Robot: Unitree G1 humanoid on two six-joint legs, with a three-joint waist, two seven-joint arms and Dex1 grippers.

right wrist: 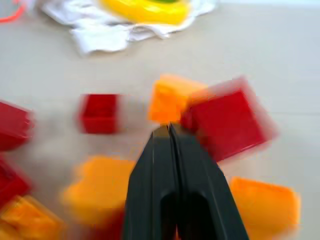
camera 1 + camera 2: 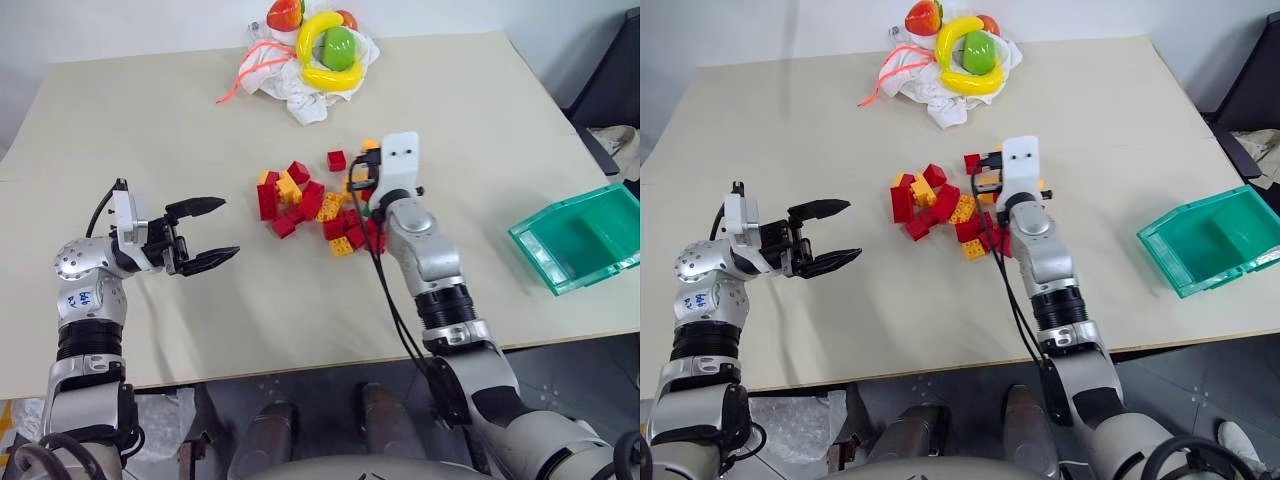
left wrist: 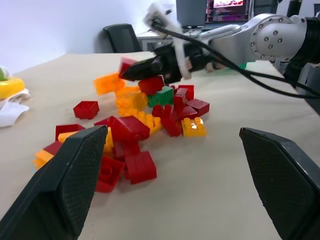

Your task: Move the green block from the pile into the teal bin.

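The pile (image 2: 305,205) of red and orange-yellow bricks lies at the table's middle. The green block (image 3: 161,96) sits in it among red bricks, just below my right gripper (image 3: 131,72). That gripper is shut with nothing between its fingers (image 1: 150,165). Its tip is pushed in among the far bricks, touching a red brick (image 1: 227,125) and an orange one (image 1: 170,97). My left gripper (image 2: 230,228) hovers open and empty to the left of the pile, pointing at it. The teal bin (image 2: 535,250) stands empty at the table's right edge.
Toy fruit, a yellow banana (image 2: 325,60) among them, lies on a white cloth (image 2: 300,90) at the table's far side. A black chair (image 2: 615,85) stands beyond the right edge. Bare tabletop (image 2: 470,160) stretches between the pile and the bin.
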